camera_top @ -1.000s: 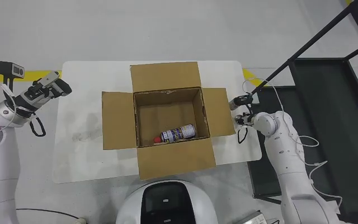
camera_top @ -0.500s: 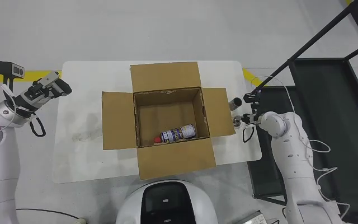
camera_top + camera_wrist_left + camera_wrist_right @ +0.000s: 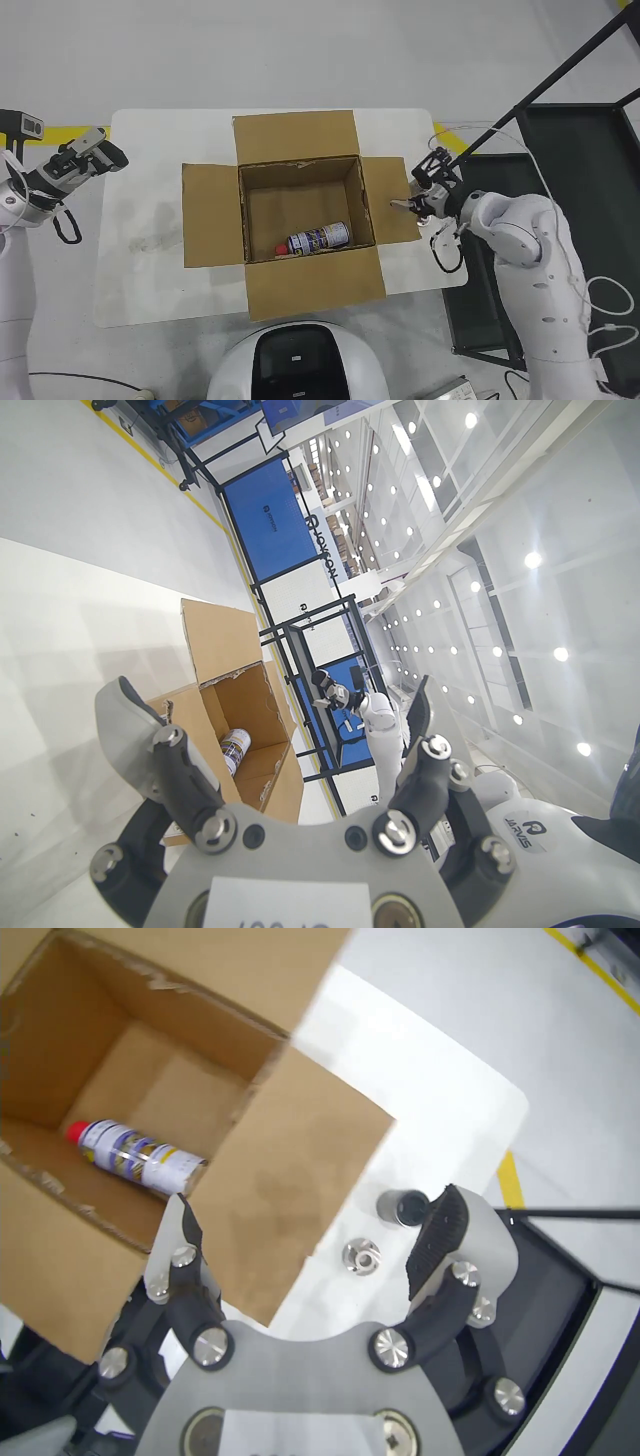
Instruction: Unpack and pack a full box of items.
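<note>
Unpacking seems nearly done: one white, red-capped spray can (image 3: 318,238) lies in the open brown cardboard box (image 3: 295,135); the left gripper (image 3: 272,695) and right gripper (image 3: 315,1198) gape empty.

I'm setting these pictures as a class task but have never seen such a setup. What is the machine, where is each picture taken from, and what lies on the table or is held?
This is a two-armed robot at a white table. The top view looks down from a camera above its arms; the other two come from a camera on each wrist, showing that arm's own two-fingered gripper. On the table stands an open cardboard box, flaps folded out, with one red-capped spray can lying on its side inside. Beside the box's right flap sit two small metal parts: a dark cylinder and a silver round fitting. The left gripper is near the table's left edge, the right gripper above the right flap's edge. Both are open; nothing is held.
</note>
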`<action>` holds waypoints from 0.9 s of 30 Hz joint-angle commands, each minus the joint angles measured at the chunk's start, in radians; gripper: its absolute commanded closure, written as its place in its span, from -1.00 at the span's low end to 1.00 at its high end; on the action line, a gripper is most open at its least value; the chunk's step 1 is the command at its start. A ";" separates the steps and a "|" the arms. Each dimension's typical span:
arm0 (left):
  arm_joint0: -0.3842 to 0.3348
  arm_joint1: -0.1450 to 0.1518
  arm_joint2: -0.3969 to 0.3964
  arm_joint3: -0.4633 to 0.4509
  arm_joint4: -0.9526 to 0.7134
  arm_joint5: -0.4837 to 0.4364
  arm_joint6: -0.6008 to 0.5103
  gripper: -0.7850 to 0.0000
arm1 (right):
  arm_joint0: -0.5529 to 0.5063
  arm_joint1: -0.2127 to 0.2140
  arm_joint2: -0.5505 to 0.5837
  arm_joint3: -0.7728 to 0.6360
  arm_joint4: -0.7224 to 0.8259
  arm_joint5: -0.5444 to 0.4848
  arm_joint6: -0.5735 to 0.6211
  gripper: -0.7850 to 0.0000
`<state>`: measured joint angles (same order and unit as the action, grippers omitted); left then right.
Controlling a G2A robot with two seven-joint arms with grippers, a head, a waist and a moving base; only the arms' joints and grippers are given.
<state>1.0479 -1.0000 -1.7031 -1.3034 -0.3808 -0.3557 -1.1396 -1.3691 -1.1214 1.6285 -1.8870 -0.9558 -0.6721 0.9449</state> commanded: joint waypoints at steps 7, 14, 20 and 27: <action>0.000 0.000 0.000 0.000 0.000 0.000 0.000 -1.00 | 0.078 0.005 -0.130 0.024 0.010 -0.121 0.035 -1.00; 0.000 0.000 0.000 0.000 0.000 0.000 0.000 -1.00 | 0.078 0.005 -0.130 0.024 0.010 -0.121 0.035 -1.00; 0.000 0.000 0.000 0.000 0.000 0.000 0.000 -1.00 | 0.092 0.008 -0.165 0.026 -0.020 -0.143 0.034 -1.00; 0.000 0.000 0.000 0.000 0.000 0.000 0.000 -1.00 | 0.382 0.012 -0.510 0.261 -0.176 -0.264 -0.061 -1.00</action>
<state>1.0479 -1.0000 -1.7031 -1.3034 -0.3808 -0.3557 -1.1396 -1.0417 -1.1081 1.1770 -1.6681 -1.1093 -0.9320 0.8881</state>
